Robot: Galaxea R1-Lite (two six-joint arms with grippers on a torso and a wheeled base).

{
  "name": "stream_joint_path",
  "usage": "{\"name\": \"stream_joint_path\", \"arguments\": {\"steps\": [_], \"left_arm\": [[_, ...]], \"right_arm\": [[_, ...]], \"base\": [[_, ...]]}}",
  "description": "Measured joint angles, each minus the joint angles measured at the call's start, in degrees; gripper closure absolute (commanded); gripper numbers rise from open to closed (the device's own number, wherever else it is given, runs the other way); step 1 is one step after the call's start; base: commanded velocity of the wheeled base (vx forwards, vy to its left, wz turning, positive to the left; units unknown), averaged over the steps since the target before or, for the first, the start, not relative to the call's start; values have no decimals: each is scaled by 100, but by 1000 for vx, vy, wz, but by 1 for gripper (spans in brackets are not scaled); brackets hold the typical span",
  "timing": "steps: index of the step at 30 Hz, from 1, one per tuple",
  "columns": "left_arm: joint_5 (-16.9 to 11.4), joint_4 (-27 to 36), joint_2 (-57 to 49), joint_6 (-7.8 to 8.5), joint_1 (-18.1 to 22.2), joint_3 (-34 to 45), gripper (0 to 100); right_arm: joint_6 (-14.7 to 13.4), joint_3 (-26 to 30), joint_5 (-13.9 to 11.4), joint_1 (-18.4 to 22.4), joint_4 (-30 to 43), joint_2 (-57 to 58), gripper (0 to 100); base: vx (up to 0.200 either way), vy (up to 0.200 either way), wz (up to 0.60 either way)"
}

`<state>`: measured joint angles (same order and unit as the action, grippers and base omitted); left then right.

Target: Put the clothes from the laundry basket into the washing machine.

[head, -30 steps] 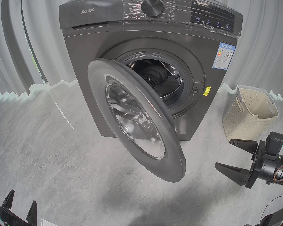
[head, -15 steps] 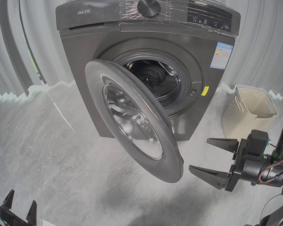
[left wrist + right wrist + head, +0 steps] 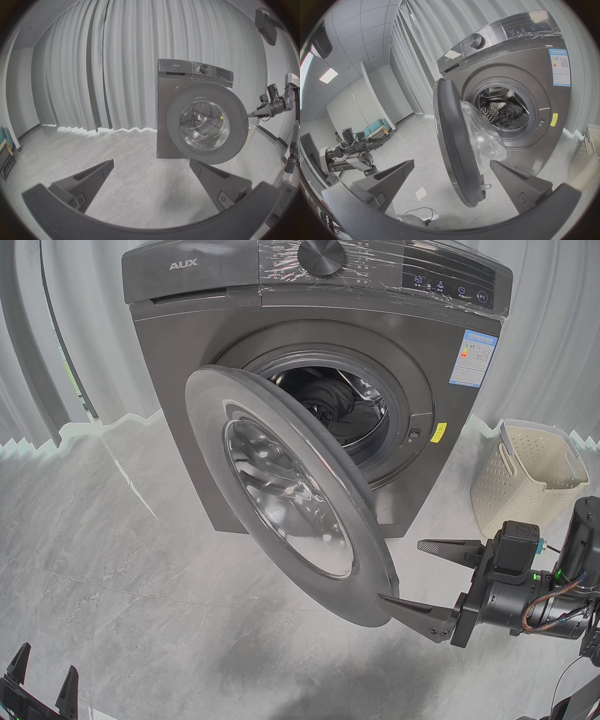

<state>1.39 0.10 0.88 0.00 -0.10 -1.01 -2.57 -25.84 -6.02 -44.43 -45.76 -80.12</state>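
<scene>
Right claw, fingers spread, sits at door rim, probably to push it shut. Clothes already inside washing machine; laundry basket looks empty.

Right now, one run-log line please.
right gripper open at rim of grey round washer door; dark clothes in drum; cream perforated laundry basket upright; left gripper open

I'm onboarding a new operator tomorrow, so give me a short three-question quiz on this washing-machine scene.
1. True or false: the door is shut.
2. Fill in: dark clothes lie in the ___.
3. The right pincer is: A) open and empty, B) shut on clothes, C) shut on the door.
Key: 1 false, it stands open; 2 drum; 3 A.
</scene>
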Motion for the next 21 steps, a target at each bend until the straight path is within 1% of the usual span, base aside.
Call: {"name": "stream_joint_path", "arguments": {"steps": [3, 7, 9, 13, 15, 21], "left_arm": [[0, 0, 0, 0, -1, 0, 0], [0, -2, 2, 0, 0, 0, 0], [0, -2, 2, 2, 0, 0, 0], [0, 0, 2, 10, 0, 0, 0], [0, 0, 2, 10, 0, 0, 0], [-2, 0, 2, 22, 0, 0, 0]], "right_arm": [[0, -33, 69, 45, -5, -94, 0], [-10, -122, 447, 229, -84, -284, 0], [-10, -168, 529, 380, -218, -379, 0], [12, -262, 642, 880, -635, -546, 0], [37, -282, 651, 1098, -717, -585, 0], [85, -243, 681, 1916, -835, -496, 0]], "base": [[0, 0, 0], [0, 0, 0], [0, 0, 0], [0, 0, 0], [0, 0, 0], [0, 0, 0]]}}
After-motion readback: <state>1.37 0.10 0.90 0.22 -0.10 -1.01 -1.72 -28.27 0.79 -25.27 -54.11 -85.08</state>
